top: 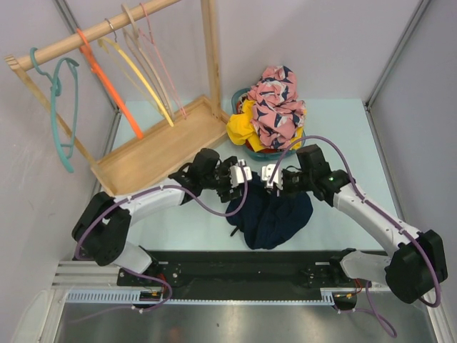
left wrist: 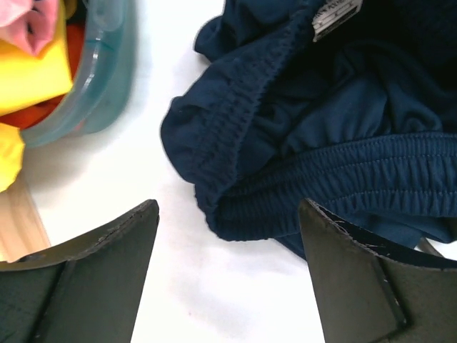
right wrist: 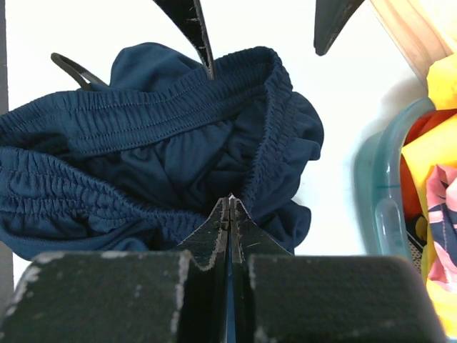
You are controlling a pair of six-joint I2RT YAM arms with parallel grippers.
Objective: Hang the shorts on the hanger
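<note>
On the desk point(top: 335, 143), the shorts point(top: 275, 211) lie crumpled. Left hand point(left wrist: 228, 214) is spread above the waistband edge. Right hand point(right wrist: 230, 207) is pressed together; cloth caught? Cannot tell. Advice: straddle the elastic fully, then pinch. Hanger point(top: 168, 71) is on the rack point(top: 107, 32), well apart.

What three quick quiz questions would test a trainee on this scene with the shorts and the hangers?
1. True or false: the left end effector is open.
2. Fill in: the pale-pink hanger hangs from the wooden ___.
3. The navy shorts lie: A on the table, B on the pale-pink hanger, C clamped in the left end effector.
Key: 1 true; 2 rail; 3 A.
</note>
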